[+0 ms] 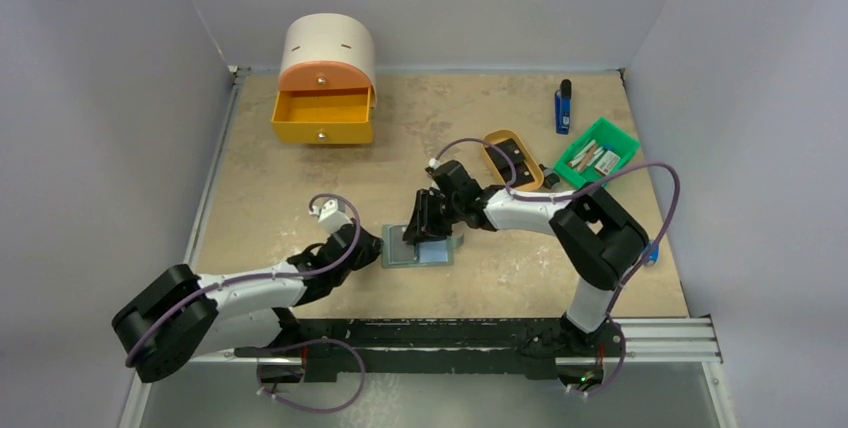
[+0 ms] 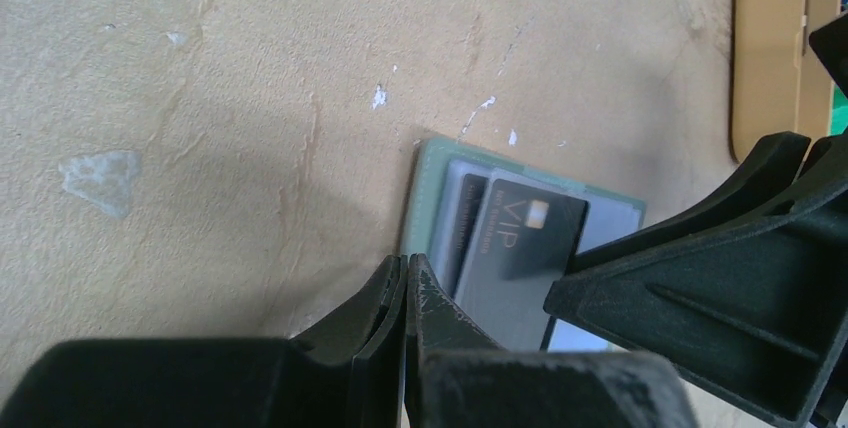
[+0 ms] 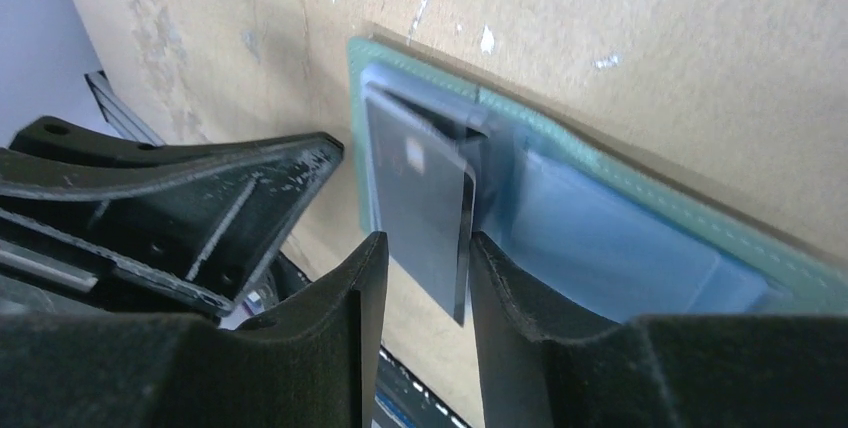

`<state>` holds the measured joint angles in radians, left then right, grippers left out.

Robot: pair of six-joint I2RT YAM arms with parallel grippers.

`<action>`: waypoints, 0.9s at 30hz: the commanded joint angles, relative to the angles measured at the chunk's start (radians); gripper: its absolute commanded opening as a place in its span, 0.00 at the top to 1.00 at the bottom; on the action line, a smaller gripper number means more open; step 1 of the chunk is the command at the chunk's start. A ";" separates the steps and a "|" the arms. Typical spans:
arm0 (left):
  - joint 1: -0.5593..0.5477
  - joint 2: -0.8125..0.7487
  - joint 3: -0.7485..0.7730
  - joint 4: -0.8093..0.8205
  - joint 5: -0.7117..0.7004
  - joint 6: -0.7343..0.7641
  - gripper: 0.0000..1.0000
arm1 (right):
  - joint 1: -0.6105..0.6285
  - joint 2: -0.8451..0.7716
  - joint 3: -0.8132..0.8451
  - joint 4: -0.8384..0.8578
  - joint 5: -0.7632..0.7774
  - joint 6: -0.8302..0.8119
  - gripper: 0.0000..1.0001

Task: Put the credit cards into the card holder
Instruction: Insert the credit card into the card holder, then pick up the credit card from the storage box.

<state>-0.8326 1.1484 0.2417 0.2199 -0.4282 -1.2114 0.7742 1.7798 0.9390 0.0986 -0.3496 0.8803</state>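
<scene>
**A:** Card holder, position?

**B:** The card holder [image 1: 440, 254] lies opened flat on the table [image 1: 300, 168], near the front edge and between the two arms. Grey-green outer skin, pale blue-grey pockets facing up.

**A:** Right claw?

**B:** The right gripper [image 3: 425, 248] is over the holder with its fingers part open astride a black card marked VIP [image 2: 525, 248]. The card is tilted. Its far end sits at the mouth of the left-hand pocket and its near end is raised off the holder. I cannot tell how far in it goes.

**A:** Any other card there?

**B:** A second card [image 2: 458, 220], dark, sits in the same side of the holder, partly under the VIP card.

**A:** Left claw?

**B:** The left gripper [image 2: 407, 273] has its fingers pressed together with nothing between them. The tips are low at the holder's left edge. Whether they touch it I cannot tell.

**A:** The rest of the table?

**B:** A tan oval tray [image 1: 497, 134] sits behind and to the right of the holder with more black cards [image 1: 508, 158] in it. A bright green bin [image 1: 620, 133] is just beside the tray, with small items inside. A blue lighter-like stick [image 1: 563, 108] lies near the back, just behind the bin. At back left is a rounded cabinet [image 1: 328, 43] with one yellow drawer [image 1: 322, 113] pulled out.
</scene>
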 commanded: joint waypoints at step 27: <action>-0.006 -0.065 0.225 -0.064 0.119 0.274 0.84 | -0.254 -0.668 -0.258 -0.052 0.291 -0.155 0.46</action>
<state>-0.8337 1.0893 0.4160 0.1047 -0.3523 -1.0111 0.6765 1.2259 0.6182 0.0139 -0.0952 0.7612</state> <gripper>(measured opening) 0.040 0.407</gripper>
